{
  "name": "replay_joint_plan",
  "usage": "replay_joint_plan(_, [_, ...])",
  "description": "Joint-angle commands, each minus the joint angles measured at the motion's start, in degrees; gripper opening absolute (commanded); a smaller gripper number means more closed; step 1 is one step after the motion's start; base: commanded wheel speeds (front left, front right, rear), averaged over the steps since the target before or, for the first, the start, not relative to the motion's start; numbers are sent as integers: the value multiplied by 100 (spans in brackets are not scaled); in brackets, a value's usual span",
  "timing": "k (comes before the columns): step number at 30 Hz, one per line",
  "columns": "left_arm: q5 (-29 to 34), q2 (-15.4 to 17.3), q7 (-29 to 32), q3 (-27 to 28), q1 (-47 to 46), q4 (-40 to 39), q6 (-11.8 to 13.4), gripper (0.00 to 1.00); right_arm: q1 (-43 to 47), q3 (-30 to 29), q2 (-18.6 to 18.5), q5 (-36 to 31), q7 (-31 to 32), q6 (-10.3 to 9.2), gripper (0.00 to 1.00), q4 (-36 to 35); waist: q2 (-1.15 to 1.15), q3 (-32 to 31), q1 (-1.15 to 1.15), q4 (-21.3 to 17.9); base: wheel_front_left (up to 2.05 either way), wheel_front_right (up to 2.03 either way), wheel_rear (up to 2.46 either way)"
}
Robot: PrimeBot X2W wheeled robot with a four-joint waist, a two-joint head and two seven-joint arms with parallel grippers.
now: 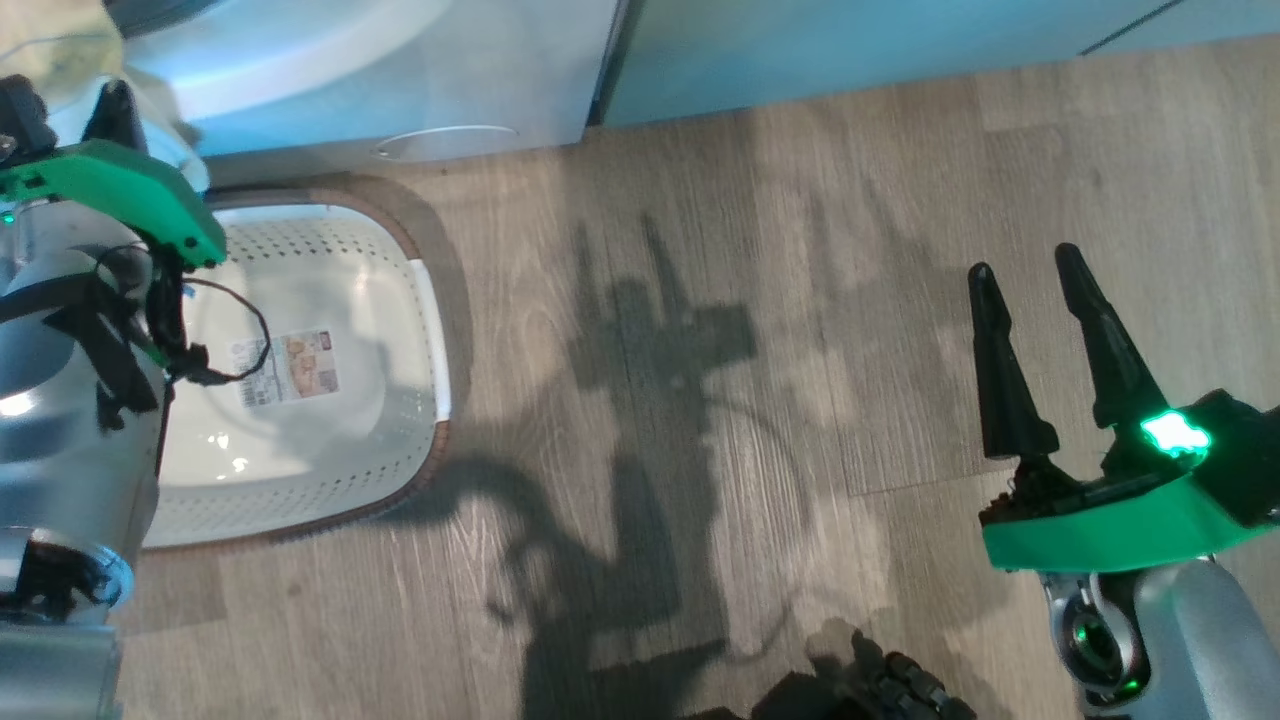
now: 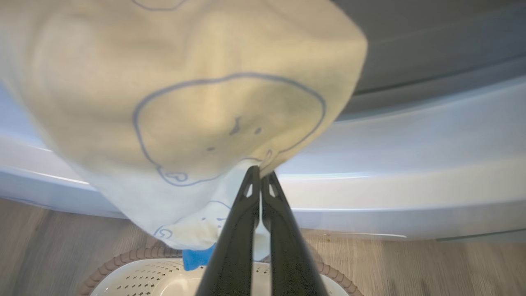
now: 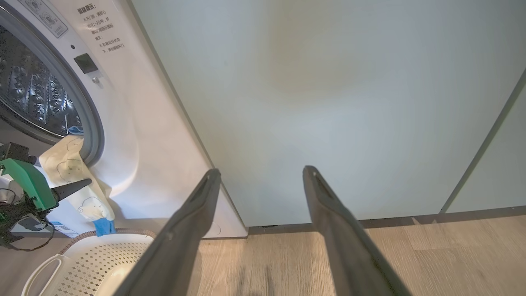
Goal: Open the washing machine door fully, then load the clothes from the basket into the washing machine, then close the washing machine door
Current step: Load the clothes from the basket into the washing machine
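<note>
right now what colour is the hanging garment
Pale yellow garment with blue line drawings, clearest in left wrist view.

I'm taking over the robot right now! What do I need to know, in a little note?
Left gripper: shut, pinching the clothes, a pale yellow garment hanging out of the drum mouth down the washing machine front, above the basket.
Right gripper: open, holding nothing, over the floor by the cabinet panel.
Done: drum mouth uncovered; the basket floor that shows is bare apart from its label.
To do: push the garment fully inside, then close the machine.
</note>
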Motion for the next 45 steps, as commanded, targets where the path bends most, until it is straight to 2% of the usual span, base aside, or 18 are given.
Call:
replay_joint_plan(1, [83,246,39,39,-5,-117,-5,0,8,38,-63,-17,-55,-16,100,-146,0,-71,0,87,0,0,0])
replay_joint_plan(6, [68,266,332,-74,149,-363,-131,0,80,-24,-63,-99,-55,-16,100,-172,0,-193,0,279,0,0,0])
replay_joint_plan(13, [58,494,966,-178,446,-1301,-172,0,157,-69,-63,-174,-55,-16,100,-185,0,-281,0,492,0,0,0])
replay_joint_plan(17, [25,764,1508,-137,733,-2394,-19,0,174,-55,-63,-183,-55,-16,100,-188,0,-318,0,560,0,0,0])
replay_joint_plan(18, [9,913,1789,-83,880,-3028,108,0,176,-46,-63,-182,-55,-16,100,-188,0,-327,0,572,0,0,0])
replay_joint_plan(21, [-12,1149,2294,-9,1074,-3892,290,0,172,-8,-63,-167,-55,-16,100,-195,0,-337,0,548,0,0,0])
replay_joint_plan(27, [31,1694,3101,184,1076,-4954,551,0,130,112,-63,-122,-55,-16,100,-221,0,-291,0,366,0,0,0])
replay_joint_plan(34, [77,2100,3610,226,432,-5040,507,0,104,171,-63,-91,-55,-16,100,-299,0,-214,0,138,0,0,0])
replay_joint_plan(45, [130,2647,4281,135,-848,-3997,202,0,-32,469,-63,225,-55,-16,100,-386,0,224,0,-414,0,0,0])
